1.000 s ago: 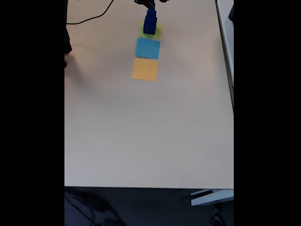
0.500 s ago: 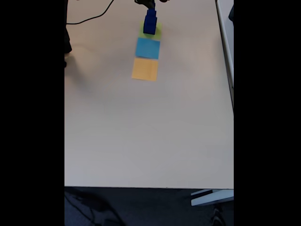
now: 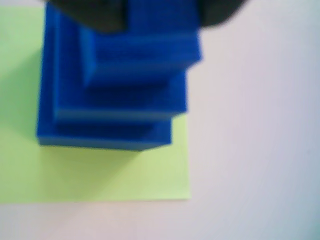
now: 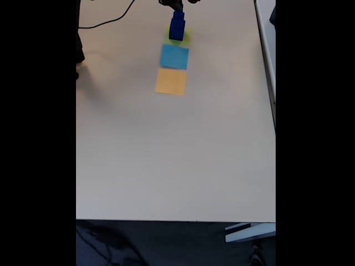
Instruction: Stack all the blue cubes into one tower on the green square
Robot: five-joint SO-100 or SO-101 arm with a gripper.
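A tower of blue cubes (image 3: 112, 107) stands on the green square (image 3: 95, 175), largest at the bottom, stepping smaller upward. In the wrist view my gripper (image 3: 162, 15) comes in from the top edge. Its dark fingers (image 3: 92, 12) sit on both sides of the topmost small blue cube (image 3: 160, 12) and appear to touch it. The fixed view places the same tower of blue cubes (image 4: 177, 27) on the green square (image 4: 185, 37) at the table's far end. There the gripper (image 4: 177, 6) hangs right over the tower.
A flat light-blue square (image 4: 175, 56) and a flat orange square (image 4: 171, 81) lie in a row just nearer than the green one. A black cable (image 4: 108, 21) runs along the far left. The table's right edge (image 4: 266, 66) is close by.
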